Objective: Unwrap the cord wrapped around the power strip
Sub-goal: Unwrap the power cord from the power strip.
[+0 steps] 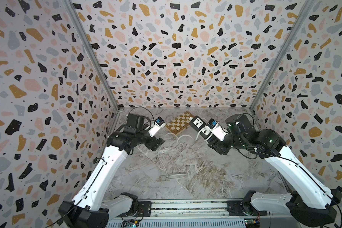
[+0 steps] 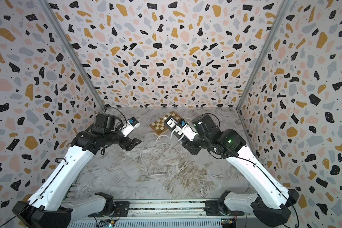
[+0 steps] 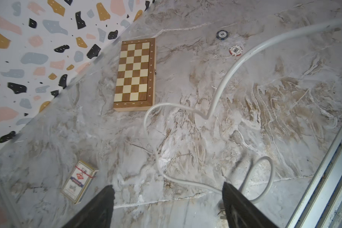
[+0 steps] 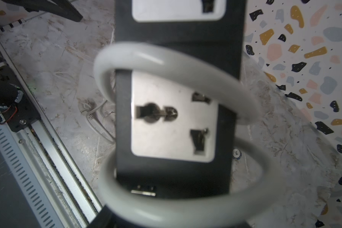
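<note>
Noted left gripper (image 3: 167, 187) wide open above the surface (image 3: 284, 118) — nothing between its fingers (image 3: 99, 207), nothing held. Saw a slack run of the cord (image 3: 221, 86) lying on the surface beneath the gap and passing behind one finger. No contact apparent.

Noted right gripper (image 1: 207, 137) clamped on one short end of the power strip (image 1: 198, 124), holding it clear of the surface, tilted, socket faces turned up in both top views. Could not see the fingertips properly in the right wrist view, with cord and strip body in the way.

Counted two turns of cord around the strip in the right wrist view: one crossing the body between the two socket faces, one ringing the end nearest the gripper.

Traced the remainder outward: off the strip, down onto the surface in loose curves between the two arms, ending at the plug (image 1: 169, 178) lying flat toward the arm bases.

Judged the task well advanced but unfinished — most of the length freed, those last two turns to come off. Judged the likely next need: free cord close to the strip, taken by the open left gripper and led round and off.

Logged the chessboard (image 1: 179, 123) just behind the lifted strip, clear of the work.
</note>
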`<state>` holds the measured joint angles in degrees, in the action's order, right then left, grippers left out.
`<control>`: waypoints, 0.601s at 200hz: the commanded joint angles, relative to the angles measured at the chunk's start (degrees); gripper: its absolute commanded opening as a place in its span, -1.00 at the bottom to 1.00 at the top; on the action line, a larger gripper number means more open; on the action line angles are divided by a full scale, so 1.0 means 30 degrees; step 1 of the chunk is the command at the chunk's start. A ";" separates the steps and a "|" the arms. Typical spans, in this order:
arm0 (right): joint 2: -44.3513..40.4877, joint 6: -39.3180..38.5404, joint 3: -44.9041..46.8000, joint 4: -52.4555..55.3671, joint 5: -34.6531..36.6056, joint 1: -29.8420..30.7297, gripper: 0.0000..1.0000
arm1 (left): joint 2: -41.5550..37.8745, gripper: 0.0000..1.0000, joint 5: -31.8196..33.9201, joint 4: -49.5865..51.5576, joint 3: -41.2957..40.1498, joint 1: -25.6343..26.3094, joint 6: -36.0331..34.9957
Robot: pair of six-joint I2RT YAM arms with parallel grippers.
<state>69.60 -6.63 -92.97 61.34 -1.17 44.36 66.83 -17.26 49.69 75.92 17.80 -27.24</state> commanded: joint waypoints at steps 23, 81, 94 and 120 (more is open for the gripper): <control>0.0319 0.0159 -0.2509 -0.1119 -0.0556 -0.0079 -1.00 | -0.0551 0.72 -0.5878 -0.1428 0.1025 0.1699 -0.1846; 0.0725 0.0406 -0.3825 -0.1111 -0.1131 -0.0108 -1.00 | 0.0650 0.79 -0.9834 -1.6166 -0.2775 0.3302 0.5883; 0.0808 0.0537 -0.3989 -0.1277 -0.1112 -0.0108 -1.00 | 0.1316 0.79 -1.0798 -1.8060 -0.3087 0.3675 0.6886; 0.0924 0.0710 -0.4327 -0.1525 -0.1104 -0.0108 -1.00 | 0.2212 0.79 -1.0922 -2.1964 -0.3818 0.4251 0.8944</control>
<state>72.90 -5.82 -102.63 60.60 -3.62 44.23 72.40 -45.87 1.96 66.37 29.15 -8.93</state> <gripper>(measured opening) 0.584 0.899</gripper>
